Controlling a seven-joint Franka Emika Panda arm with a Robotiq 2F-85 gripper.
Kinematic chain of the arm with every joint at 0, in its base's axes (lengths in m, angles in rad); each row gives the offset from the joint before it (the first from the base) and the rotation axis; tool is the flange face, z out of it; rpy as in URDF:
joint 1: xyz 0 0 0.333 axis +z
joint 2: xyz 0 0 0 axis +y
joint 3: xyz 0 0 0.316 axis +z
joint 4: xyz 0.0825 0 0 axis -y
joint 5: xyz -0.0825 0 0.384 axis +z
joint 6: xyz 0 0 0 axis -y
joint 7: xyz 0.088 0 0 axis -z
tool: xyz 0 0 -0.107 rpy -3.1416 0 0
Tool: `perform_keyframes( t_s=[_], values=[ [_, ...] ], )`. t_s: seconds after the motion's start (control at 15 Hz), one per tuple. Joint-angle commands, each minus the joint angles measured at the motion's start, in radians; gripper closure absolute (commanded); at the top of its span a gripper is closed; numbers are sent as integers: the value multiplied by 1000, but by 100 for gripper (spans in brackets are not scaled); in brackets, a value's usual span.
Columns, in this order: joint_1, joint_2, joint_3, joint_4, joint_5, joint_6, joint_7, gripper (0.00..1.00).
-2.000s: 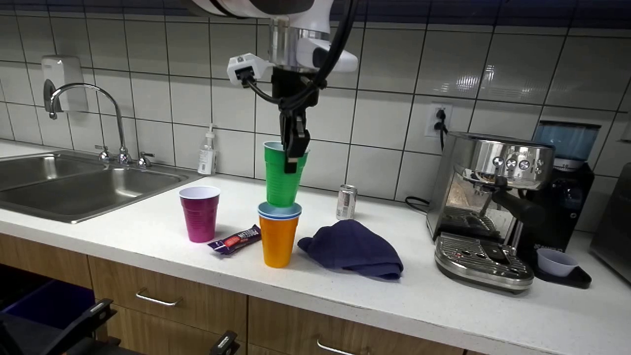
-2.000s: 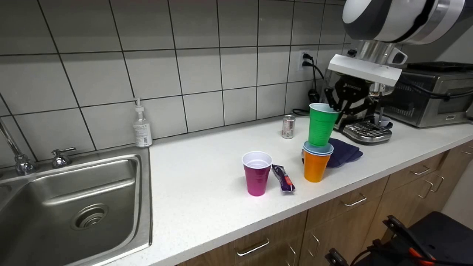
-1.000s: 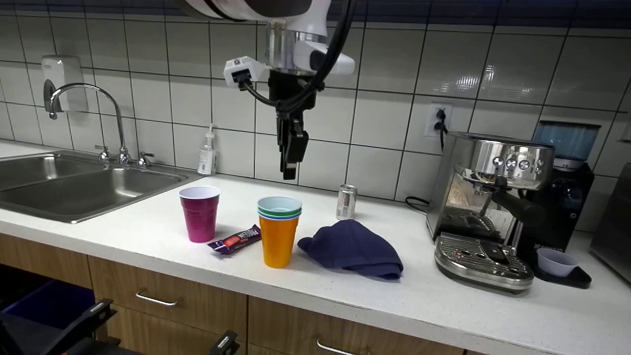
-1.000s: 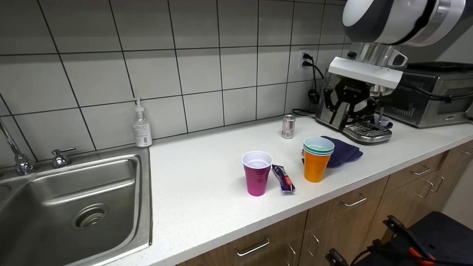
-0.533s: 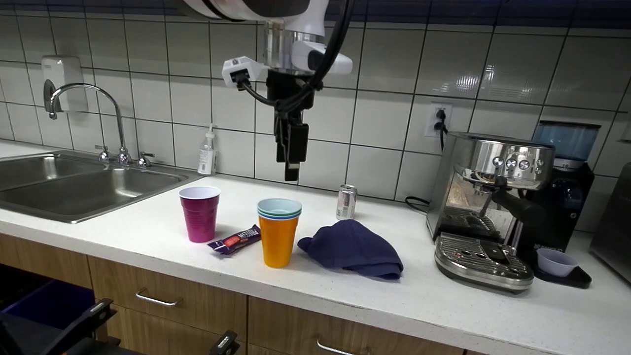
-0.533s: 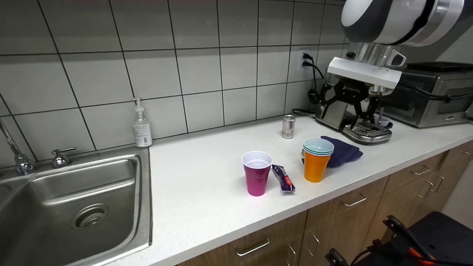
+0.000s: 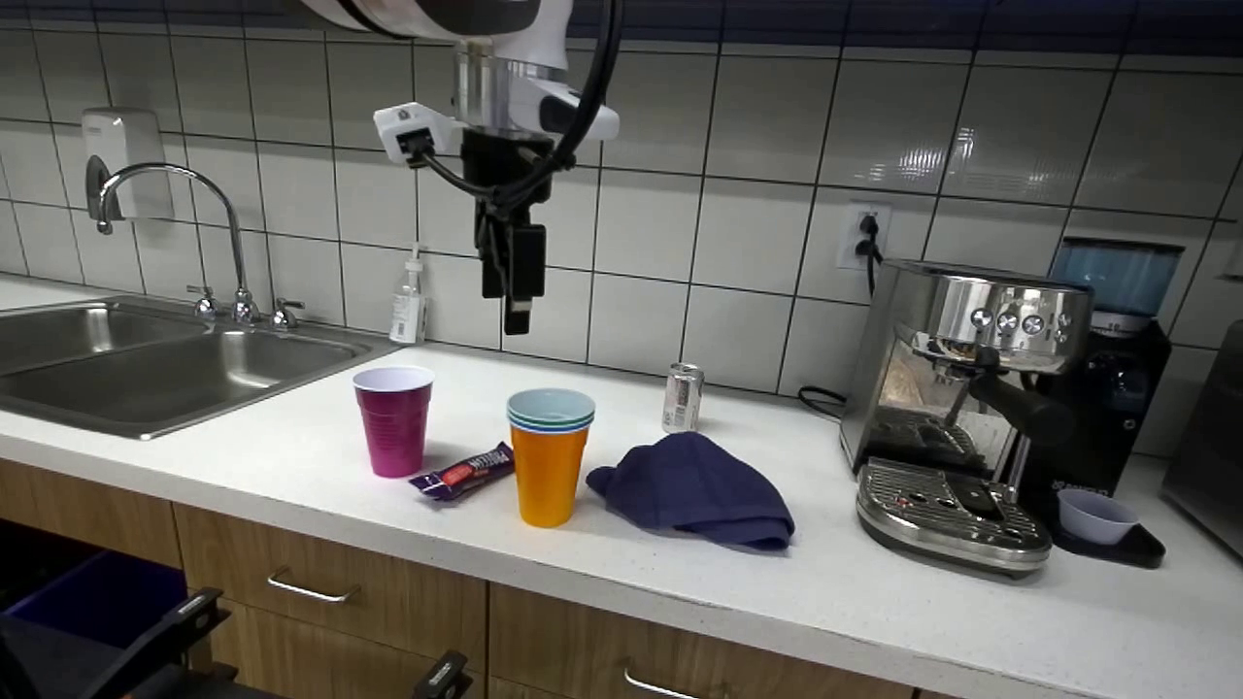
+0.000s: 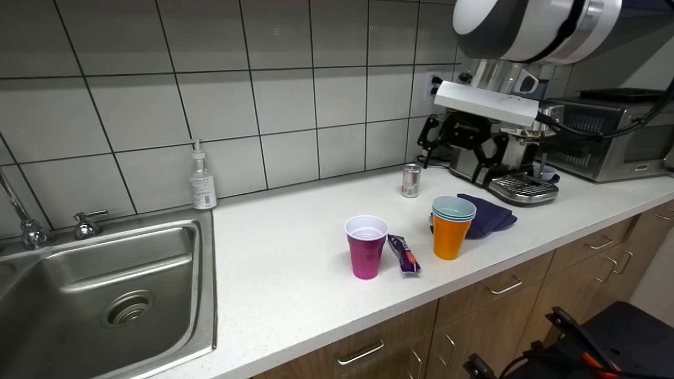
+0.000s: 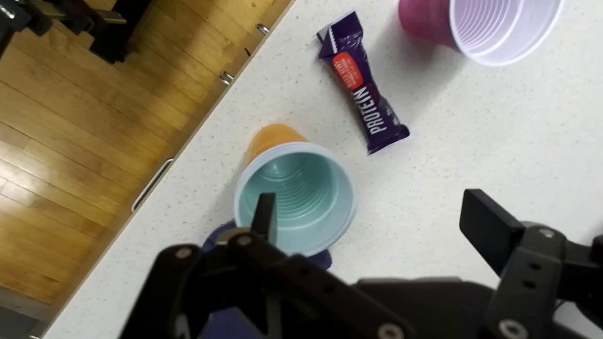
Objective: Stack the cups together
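The orange cup (image 7: 548,482) stands upright on the counter, with the blue cup (image 7: 552,429) and the green cup (image 8: 454,206) nested in it. Of those two, only the rims and the green one's pale teal inside show. The magenta cup (image 8: 366,255) stands upright by itself beyond the protein bar; the wrist view cuts off part of that magenta cup (image 9: 426,21). My gripper (image 9: 372,214) is wide open with nothing between its fingers, hanging well above the cups. In the wrist view one finger (image 9: 266,216) overlaps the stack's mouth, apart from it in height.
A purple protein bar (image 7: 464,473) lies between the stack and the magenta cup. Beside the stack are a dark blue cloth (image 7: 694,493) and, farther back, a silver can (image 8: 410,180). The coffee machine (image 7: 971,388) and the sink (image 8: 202,284) flank the counter.
Two seconds ago my gripper held the green cup partway into the stack; it has since dropped in fully. The jaws spread wider, and the arm has shifted toward the magenta cup's side.
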Motion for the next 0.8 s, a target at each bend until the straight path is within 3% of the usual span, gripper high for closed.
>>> perform_keyframes(
  t_s=[0.0, 0.47, 0.73],
  values=[
    [62, 25, 45, 49, 63, -34, -50, 0],
    [161, 101, 103, 118, 116, -57, -102, 0],
    [199, 158, 152, 150, 128, -68, -46, 0]
  ],
)
